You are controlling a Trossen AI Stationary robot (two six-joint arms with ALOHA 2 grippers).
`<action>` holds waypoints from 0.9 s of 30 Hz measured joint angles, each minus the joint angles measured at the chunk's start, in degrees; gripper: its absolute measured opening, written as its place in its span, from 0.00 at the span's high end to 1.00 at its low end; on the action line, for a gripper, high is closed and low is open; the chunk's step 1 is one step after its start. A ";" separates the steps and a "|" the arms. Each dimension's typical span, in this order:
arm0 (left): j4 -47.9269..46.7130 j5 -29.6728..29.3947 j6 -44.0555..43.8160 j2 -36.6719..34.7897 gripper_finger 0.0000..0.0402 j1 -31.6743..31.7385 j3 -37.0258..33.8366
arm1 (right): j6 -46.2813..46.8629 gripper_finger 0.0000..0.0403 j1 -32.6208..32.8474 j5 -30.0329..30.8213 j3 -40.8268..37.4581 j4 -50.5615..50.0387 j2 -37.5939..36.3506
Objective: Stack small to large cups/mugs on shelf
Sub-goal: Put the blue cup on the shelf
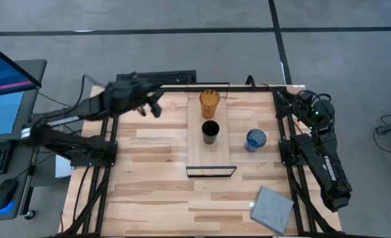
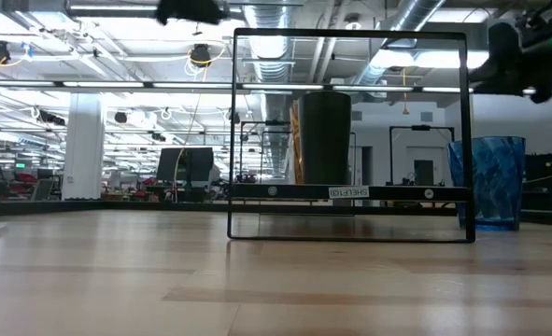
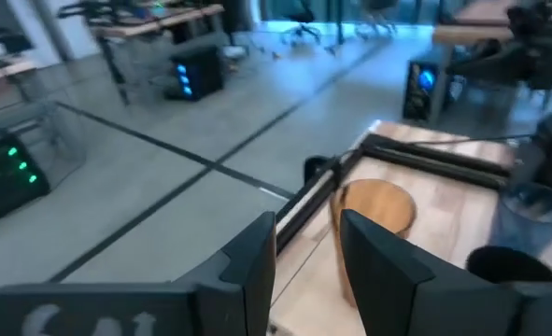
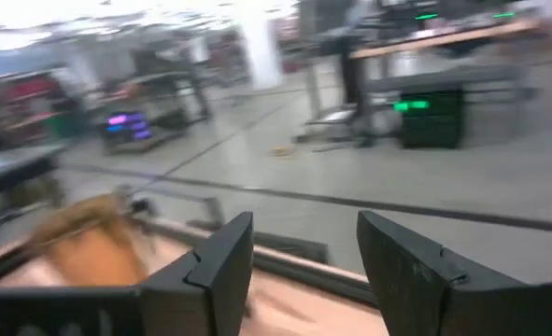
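The amber tumbler (image 1: 209, 102) and the black cup (image 1: 210, 131) stand upright on the light-wood shelf (image 1: 208, 153), the tumbler at its far end. The shelf's black frame (image 1: 210, 170) is at its near end. The blue cup (image 1: 255, 139) stands on the table right of the shelf. My left gripper (image 1: 149, 108) hovers open and empty above the table's far left, left of the tumbler (image 3: 374, 219). My right gripper (image 4: 304, 224) is open and empty at the far right corner, facing the tumbler (image 4: 84, 247). In the low view the black cup (image 2: 325, 135) hides most of the tumbler.
A grey square pad (image 1: 272, 208) lies at the near right corner. A desk with a monitor, keyboard and mouse (image 1: 5, 193) stands left of the table. Bare wood shows left of the shelf and along the near edge.
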 joint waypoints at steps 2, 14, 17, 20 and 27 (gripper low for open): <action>5.21 -0.43 -1.74 -5.03 0.71 0.00 -6.82 | -0.73 0.47 1.49 -1.50 1.08 0.12 1.35; 10.15 -0.69 -7.51 -19.52 0.72 0.00 -23.08 | -16.16 0.47 12.35 0.66 21.49 -18.53 21.42; 8.98 -0.76 -9.10 -19.56 0.72 0.00 -23.59 | -19.70 0.47 15.44 1.22 27.66 -30.52 27.65; 7.10 -0.76 -9.23 -19.08 0.72 0.00 -23.68 | -22.47 0.47 19.14 3.46 32.14 -41.83 33.48; 5.83 -0.74 -9.38 -18.24 0.72 0.00 -23.70 | -13.64 0.47 27.57 3.66 33.60 -51.33 43.30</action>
